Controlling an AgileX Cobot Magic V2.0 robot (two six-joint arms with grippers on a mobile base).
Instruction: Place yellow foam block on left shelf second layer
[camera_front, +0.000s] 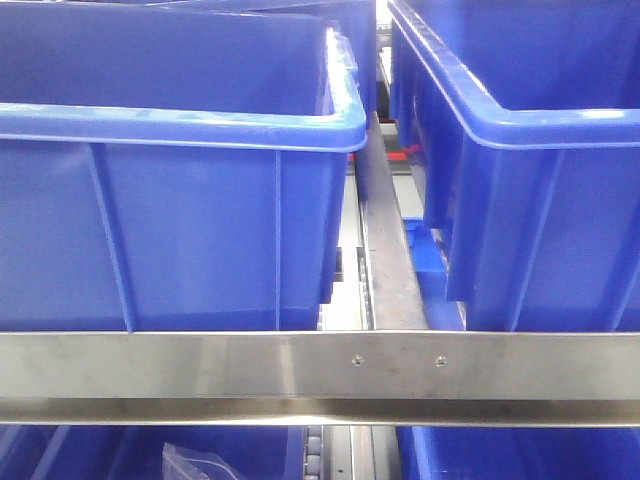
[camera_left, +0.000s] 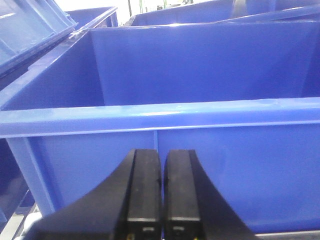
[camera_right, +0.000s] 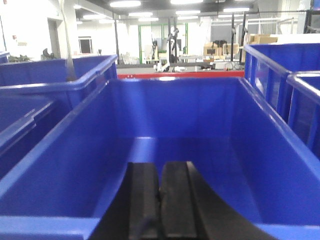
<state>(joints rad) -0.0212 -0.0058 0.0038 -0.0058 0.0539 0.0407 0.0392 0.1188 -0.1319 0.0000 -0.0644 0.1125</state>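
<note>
Blue bins (camera_front: 190, 250) flank a narrow steel-railed (camera_front: 320, 365) gap. Left gripper (camera_left: 161, 200) clenched before a bin rim (camera_left: 160, 117); right gripper (camera_right: 160, 210) clenched above an open bin (camera_right: 175, 115). Yellow foam block unseen.

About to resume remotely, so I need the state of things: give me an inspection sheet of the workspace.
Surface: steel shelf rail carrying a left blue bin and a right blue bin.
Job's things: yellow foam block, nothing seen in any view.
Clutter: clear plastic bag on the layer below.
Grippers: left gripper shut, empty, facing a bin wall; right gripper shut, empty, over a bin interior.
Cables: nothing seen.
Surroundings: more blue bins; open hall behind.
</note>
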